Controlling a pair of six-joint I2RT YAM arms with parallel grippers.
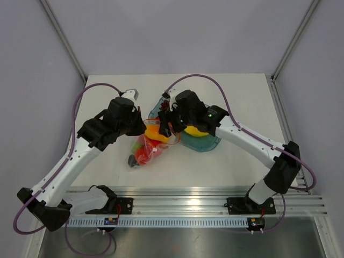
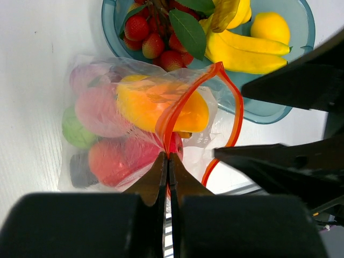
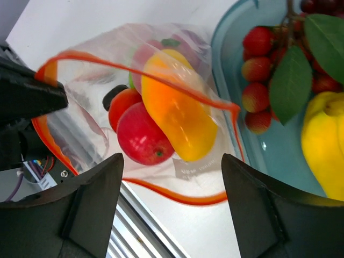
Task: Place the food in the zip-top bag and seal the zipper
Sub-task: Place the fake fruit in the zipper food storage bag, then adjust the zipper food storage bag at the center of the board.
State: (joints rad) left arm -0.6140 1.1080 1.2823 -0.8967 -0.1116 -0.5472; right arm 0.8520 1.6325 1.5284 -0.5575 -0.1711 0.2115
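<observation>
The zip-top bag (image 1: 146, 152) lies on the table left of the tray, its mouth open. It holds an orange-yellow piece (image 3: 177, 113), a red apple (image 3: 141, 141) and pink, green and dark pieces (image 2: 97, 110). My left gripper (image 1: 143, 128) is shut on the orange-red zipper (image 2: 180, 102) and holds one side of the mouth up. It shows in the left wrist view (image 2: 169, 157). My right gripper (image 1: 165, 129) is open and empty just above the bag mouth (image 3: 172, 157). The zipper's lower side (image 3: 177, 194) hangs above the table.
A blue-tinted clear tray (image 1: 208, 144) sits right of the bag. It holds strawberries (image 2: 156, 40), bananas (image 2: 247, 51), a lemon (image 2: 271, 26) and green leaves (image 3: 293, 80). A metal rail (image 1: 204, 204) runs along the near table edge.
</observation>
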